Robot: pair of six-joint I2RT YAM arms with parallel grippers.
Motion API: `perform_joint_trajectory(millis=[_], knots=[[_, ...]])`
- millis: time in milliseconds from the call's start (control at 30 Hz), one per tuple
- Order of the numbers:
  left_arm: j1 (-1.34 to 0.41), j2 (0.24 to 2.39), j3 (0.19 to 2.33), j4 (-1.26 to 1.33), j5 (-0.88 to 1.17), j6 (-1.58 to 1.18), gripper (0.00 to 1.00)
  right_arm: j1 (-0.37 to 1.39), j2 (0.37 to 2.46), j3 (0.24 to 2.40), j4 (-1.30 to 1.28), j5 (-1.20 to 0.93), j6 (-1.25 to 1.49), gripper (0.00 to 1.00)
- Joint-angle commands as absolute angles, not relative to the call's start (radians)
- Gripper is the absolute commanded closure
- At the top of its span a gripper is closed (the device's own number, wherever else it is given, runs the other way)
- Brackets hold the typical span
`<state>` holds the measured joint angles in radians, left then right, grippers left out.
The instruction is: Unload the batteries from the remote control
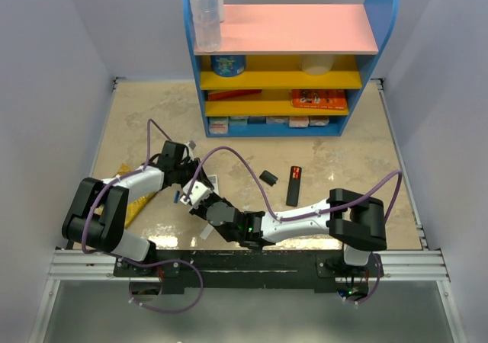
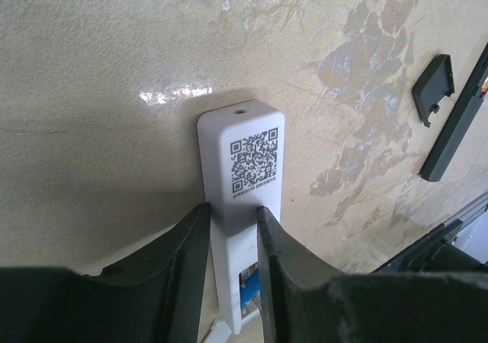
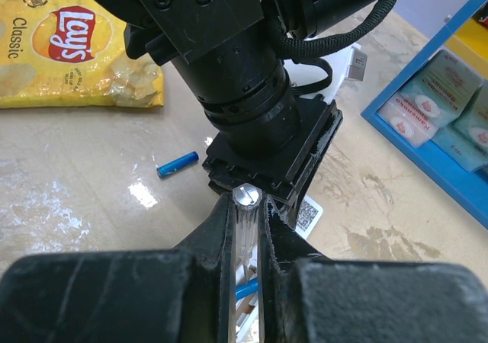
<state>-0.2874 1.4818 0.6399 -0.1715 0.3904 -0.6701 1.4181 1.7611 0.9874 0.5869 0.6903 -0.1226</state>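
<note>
My left gripper point(image 2: 232, 209) is shut on a white remote control point(image 2: 244, 145) with a QR code on its back, held over the table. Its battery bay is uncovered, and a blue battery point(image 2: 250, 293) shows inside it. My right gripper point(image 3: 248, 206) is shut on a thin clear-grey stick point(image 3: 248, 197) that points down into the bay, where the blue battery point(image 3: 245, 288) lies. A second blue battery point(image 3: 177, 164) lies loose on the table to the left. In the top view both grippers point(image 1: 194, 190) meet at the left of the table.
A yellow Lay's chip bag point(image 3: 69, 46) lies partly under the left arm. A black remote point(image 1: 294, 184) and a small black cover point(image 1: 268, 177) lie mid-table. A blue shelf point(image 1: 290, 53) with boxes and a bottle stands at the back.
</note>
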Motion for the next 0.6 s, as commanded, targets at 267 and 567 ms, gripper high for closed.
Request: perform_joint_trajectory(millis=[267, 567], knots=[[-0.287, 1.505, 0.621, -0.176, 0.327, -0.657, 0.66, 1.413, 1.763, 1.012, 0.646, 0.713, -0.106, 1.0], [-0.287, 1.506, 0.627, -0.181, 0.322, -0.657, 0.66, 1.41, 1.764, 0.989, 0.632, 0.726, -0.08, 1.0]])
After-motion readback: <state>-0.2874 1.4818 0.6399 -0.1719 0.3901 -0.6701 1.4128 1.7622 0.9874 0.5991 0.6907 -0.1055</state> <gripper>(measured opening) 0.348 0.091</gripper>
